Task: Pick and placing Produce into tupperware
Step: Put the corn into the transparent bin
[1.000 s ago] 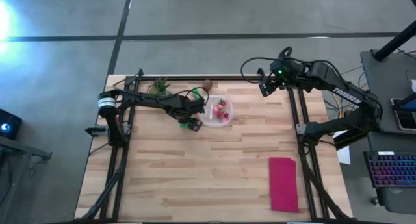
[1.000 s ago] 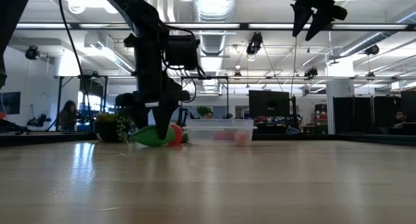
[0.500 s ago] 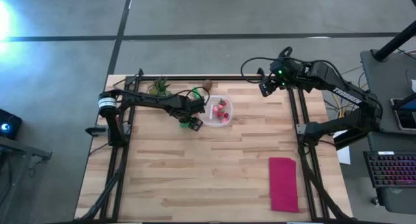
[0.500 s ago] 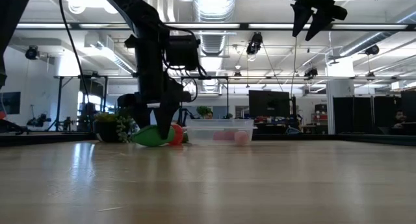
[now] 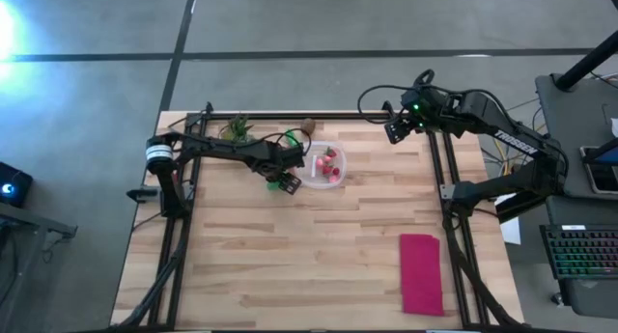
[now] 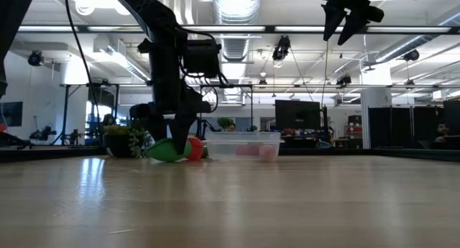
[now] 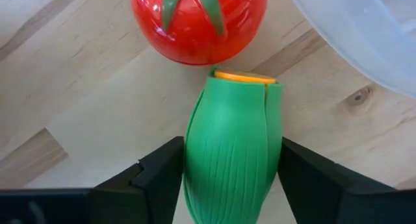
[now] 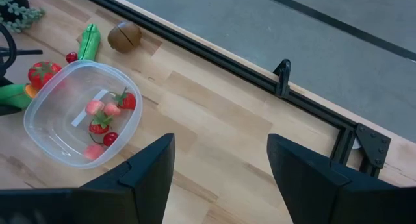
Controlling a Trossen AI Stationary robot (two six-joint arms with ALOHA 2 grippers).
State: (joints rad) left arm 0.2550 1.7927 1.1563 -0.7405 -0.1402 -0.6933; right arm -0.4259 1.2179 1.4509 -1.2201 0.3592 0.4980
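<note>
Clear tupperware on the wooden table holds small red pieces; a tomato, green pod and brown piece lie outside it.

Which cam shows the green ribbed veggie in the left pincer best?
Left wrist view: the green ribbed piece fills the frame between the left pincer fingers, beside a red tomato. Low view shows it side-on. High view barely shows it; right wrist shows only its tip.

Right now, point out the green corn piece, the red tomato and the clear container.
Green corn piece (image 7: 231, 152), left wrist view, middle of its ribbed green husk.
Red tomato (image 7: 195, 26), left wrist view, red skin below the green stem leaves.
Clear container (image 8: 58, 143), right wrist view, bare floor near its wall.
</note>
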